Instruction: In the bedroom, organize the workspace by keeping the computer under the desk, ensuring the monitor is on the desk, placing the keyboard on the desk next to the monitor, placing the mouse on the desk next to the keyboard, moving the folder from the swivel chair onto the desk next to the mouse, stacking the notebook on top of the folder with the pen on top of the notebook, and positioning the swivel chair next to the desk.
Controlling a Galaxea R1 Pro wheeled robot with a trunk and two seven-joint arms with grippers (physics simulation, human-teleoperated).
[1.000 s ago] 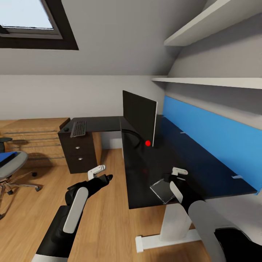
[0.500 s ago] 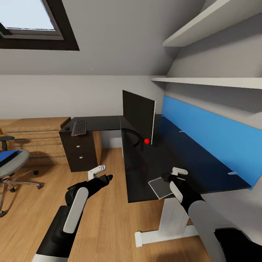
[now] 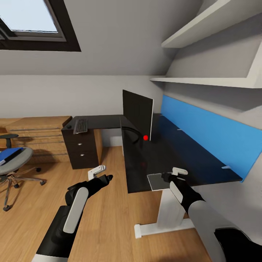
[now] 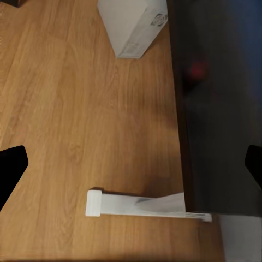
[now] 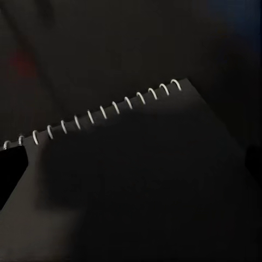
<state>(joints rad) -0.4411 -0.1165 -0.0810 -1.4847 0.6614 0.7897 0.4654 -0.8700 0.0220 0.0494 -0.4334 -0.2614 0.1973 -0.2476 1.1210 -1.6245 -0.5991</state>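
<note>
The right gripper is open above the notebook, flat on the desk's near corner; leave it there until the folder, on the swivel chair, is on the desk. The left gripper hangs released over wood floor. Monitor and keyboard sit beyond

No readable text anywhere. The computer carries a small round grey emblem on its side panel in the left wrist view, too blurred to make out.
</note>
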